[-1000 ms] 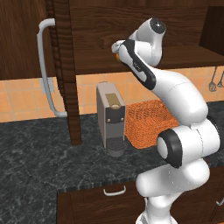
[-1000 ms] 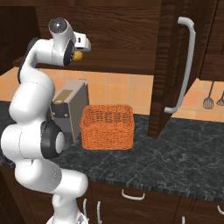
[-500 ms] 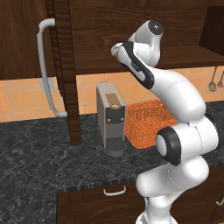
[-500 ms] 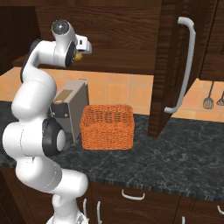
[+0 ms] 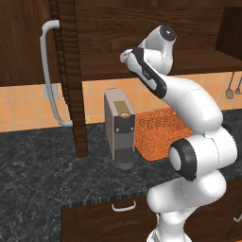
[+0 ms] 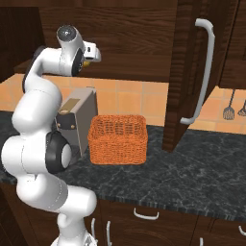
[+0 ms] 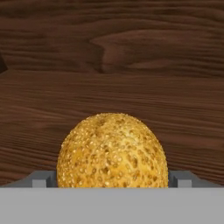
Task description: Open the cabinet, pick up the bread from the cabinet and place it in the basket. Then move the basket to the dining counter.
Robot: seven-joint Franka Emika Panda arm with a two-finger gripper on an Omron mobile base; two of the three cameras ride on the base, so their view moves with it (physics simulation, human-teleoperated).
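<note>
Gripper (image 7: 112, 179) spread wide, straddling bread (image 7: 112, 151) on cabinet (image 5: 142, 28) shelf | fingertips (image 7: 183, 179) mostly cut off below | contact unclear | basket (image 6: 117, 139) on black counter (image 6: 192, 168), beside coffee machine (image 5: 119, 126)

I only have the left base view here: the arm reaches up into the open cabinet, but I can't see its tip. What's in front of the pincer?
Observer: The hand view shows the bread right ahead on the wooden shelf, a round golden bun.
Operator: Is the pincer around it yet?
Observer: The pincer is open, with one fingertip showing at each side of the bun's base; I cannot tell whether they touch it.
Operator: Is the basket free to take it?
Observer: In the right base view the orange basket stands on the black counter with nothing visible inside.
</note>
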